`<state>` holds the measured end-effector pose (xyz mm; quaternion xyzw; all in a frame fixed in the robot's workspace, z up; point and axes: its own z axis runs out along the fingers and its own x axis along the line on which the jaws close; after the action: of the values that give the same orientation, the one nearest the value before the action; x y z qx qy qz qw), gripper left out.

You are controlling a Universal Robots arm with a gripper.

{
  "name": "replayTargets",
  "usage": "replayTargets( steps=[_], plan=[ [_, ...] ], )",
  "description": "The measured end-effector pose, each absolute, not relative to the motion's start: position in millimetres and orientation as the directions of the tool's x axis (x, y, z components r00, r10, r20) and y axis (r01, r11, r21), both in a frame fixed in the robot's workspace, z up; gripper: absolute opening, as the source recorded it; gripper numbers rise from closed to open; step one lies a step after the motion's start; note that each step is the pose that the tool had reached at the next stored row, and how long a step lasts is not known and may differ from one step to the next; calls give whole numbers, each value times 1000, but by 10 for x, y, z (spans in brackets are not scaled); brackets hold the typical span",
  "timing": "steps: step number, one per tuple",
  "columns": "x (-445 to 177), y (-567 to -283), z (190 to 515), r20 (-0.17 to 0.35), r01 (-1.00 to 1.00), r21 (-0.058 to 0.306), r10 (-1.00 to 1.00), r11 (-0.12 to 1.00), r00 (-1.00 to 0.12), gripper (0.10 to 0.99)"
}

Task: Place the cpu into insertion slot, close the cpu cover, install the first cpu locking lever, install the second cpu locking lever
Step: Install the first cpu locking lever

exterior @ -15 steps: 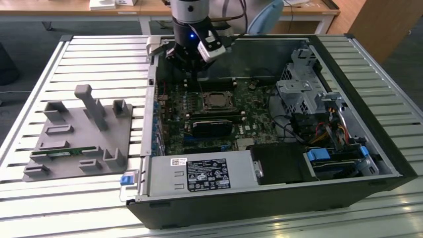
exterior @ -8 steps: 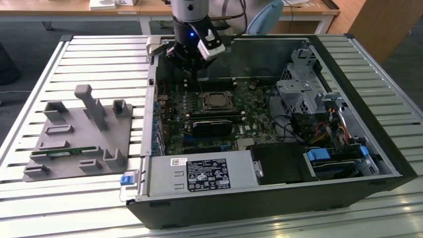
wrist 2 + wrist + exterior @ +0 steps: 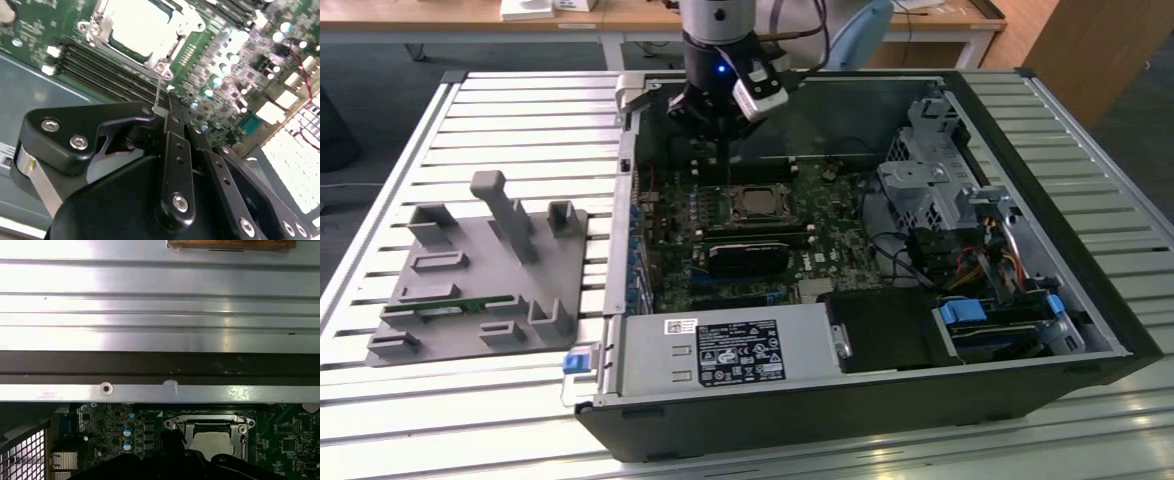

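Exterior view: slatted metal table (image 3: pixel 440 120) bears open computer case (image 3: pixel 1067 250); desks (image 3: pixel 640 15) behind.

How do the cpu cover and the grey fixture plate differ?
The cpu cover is a small silver frame lying flat over the cpu inside the case; the grey fixture plate is far larger, matte, with upright posts, and sits outside on the slatted table. Both are roughly square.

Glare whitens the cpu (image 3: pixel 134 26) in the second wrist view; the gripper (image 3: pixel 162 114) looks fairly sharp.
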<state>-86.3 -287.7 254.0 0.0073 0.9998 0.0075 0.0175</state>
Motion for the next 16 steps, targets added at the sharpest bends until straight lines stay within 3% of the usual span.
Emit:
replayTargets(
  steps=[10, 13, 16],
  plan=[
    [-732, -2877, 2524, -34, 14, 18, 15, 1000, -999, 106],
    [-727, -2878, 2512, -33, 15, 58, 16, 998, -999, 106],
    [-703, -2879, 2480, -33, 16, 62, 18, 998, -999, 106]
  ],
)
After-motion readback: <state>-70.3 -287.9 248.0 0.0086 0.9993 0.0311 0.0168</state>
